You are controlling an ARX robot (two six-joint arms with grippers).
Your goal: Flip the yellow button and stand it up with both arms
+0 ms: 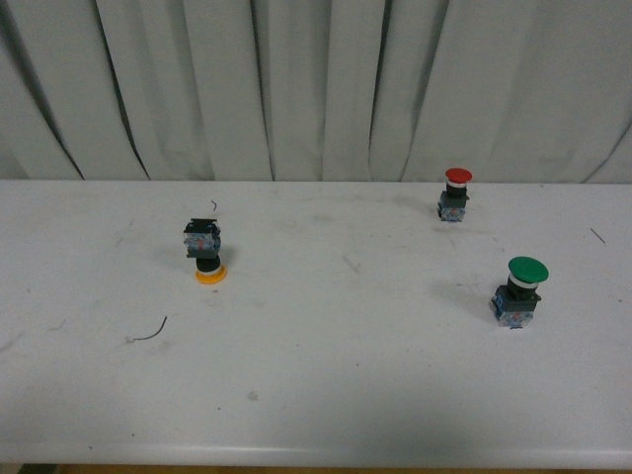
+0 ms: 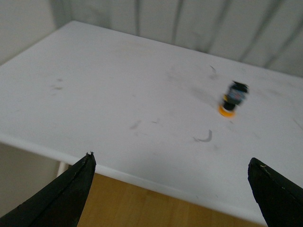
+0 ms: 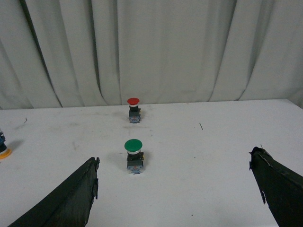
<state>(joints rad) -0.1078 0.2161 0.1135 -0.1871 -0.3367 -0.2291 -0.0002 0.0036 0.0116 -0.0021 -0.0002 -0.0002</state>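
The yellow button (image 1: 204, 250) stands upside down on the white table (image 1: 326, 375), its yellow cap on the table and its blue-grey block on top. It shows blurred in the left wrist view (image 2: 233, 98) and at the frame edge in the right wrist view (image 3: 3, 149). My left gripper (image 2: 173, 163) is open and empty, back over the table's front edge, far from the button. My right gripper (image 3: 174, 163) is open and empty above the table, short of the green button. Neither arm shows in the front view.
A red-capped button (image 1: 455, 194) stands upright at the back right, also in the right wrist view (image 3: 134, 109). A green-capped button (image 1: 520, 290) stands upright nearer on the right (image 3: 134, 155). A thin curved wire scrap (image 1: 150, 333) lies front left. Grey curtains hang behind the table.
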